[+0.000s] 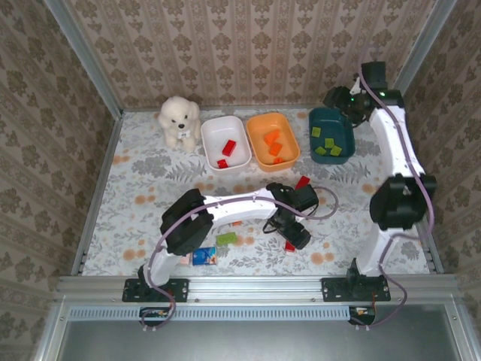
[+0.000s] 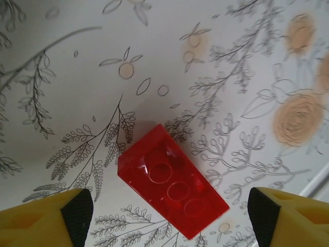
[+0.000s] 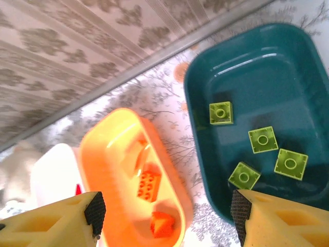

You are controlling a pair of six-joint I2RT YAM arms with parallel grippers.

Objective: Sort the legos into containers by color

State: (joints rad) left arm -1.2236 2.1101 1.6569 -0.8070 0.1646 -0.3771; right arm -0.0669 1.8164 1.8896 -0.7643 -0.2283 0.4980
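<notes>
A red lego (image 2: 172, 189) lies studs-down on the flowered cloth between the fingers of my left gripper (image 2: 170, 215), which is open and hovers just above it at the front right (image 1: 291, 235). Another red lego (image 1: 303, 182) and a green lego (image 1: 225, 238) lie loose on the cloth. My right gripper (image 3: 167, 212) is open and empty, high over the back edge of the teal tray (image 3: 203, 154). The teal tray holds several green legos (image 3: 262, 139). Orange legos (image 3: 148, 185) lie in the orange tray. The white tray (image 1: 213, 128) holds red legos (image 1: 228, 147).
A white plush dog (image 1: 179, 120) sits left of the white tray. A blue packet (image 1: 204, 256) lies by the front edge near the left arm's base. Papered walls close the back and both sides, and a metal rail runs along the front.
</notes>
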